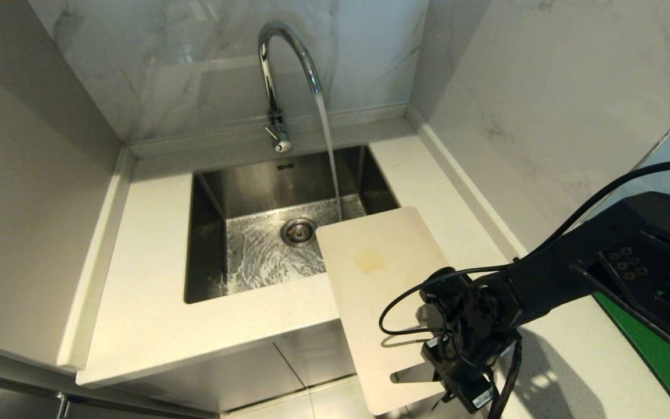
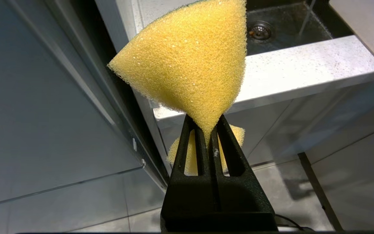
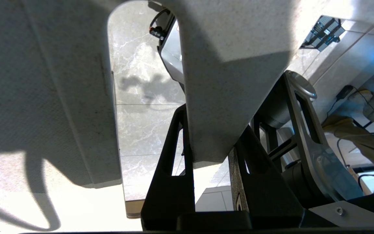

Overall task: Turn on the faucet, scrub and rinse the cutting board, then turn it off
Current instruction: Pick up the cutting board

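A: Sponge [image 2: 187, 61] pinched tight in the left gripper [image 2: 210, 136], parked below the counter's [image 1: 154, 302] front edge, ready for scrubbing. Faucet [image 1: 280, 64]?

B: Running into the sink [image 1: 218, 192]. Right gripper [image 3: 208, 152] clamps the cutting board's [image 1: 378, 273] handle end, which overhangs the front edge for access.

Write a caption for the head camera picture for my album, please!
Water runs from the faucet into the sink while the right tool grips the cutting board by its handle end.
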Tool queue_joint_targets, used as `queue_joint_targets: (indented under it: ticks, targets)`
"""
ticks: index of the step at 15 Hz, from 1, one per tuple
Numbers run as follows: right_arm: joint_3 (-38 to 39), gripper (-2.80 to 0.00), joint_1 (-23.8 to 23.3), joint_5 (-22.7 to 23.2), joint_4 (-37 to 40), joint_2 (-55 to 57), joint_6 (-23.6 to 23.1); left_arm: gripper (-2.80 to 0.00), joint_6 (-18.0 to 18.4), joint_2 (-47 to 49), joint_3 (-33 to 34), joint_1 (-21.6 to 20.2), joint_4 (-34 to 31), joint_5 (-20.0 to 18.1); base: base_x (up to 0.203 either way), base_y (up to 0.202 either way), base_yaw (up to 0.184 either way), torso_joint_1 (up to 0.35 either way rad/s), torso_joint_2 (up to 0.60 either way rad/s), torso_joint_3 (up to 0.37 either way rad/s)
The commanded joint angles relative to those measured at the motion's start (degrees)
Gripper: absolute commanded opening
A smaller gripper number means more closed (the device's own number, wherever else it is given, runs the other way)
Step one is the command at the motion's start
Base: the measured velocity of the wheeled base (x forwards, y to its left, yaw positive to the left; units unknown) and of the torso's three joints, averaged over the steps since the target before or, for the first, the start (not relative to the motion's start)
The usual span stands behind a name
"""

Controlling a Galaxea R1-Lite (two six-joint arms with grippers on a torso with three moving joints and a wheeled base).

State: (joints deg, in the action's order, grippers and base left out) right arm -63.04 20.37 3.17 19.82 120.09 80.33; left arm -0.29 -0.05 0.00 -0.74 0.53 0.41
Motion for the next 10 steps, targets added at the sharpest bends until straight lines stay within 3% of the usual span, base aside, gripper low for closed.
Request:
queue_joint_targets:
  ticks: [1,10]
  targets:
    - [0.0,-2.8,0.0,0.0,0.0,-0.4,0.5,-2.8,-0.1,-0.1,0.0,0.0,0.0,0.0,0.0,0.0,0.0,0.0,0.0,0.0]
    - [-0.9,-2.8,0.1,-0.2,8.4,-24.6,-2.1,-2.8,0.0,-0.1,0.0,0.0,0.1,0.0,0.0,0.0,0.0,0.0,0.0,0.0]
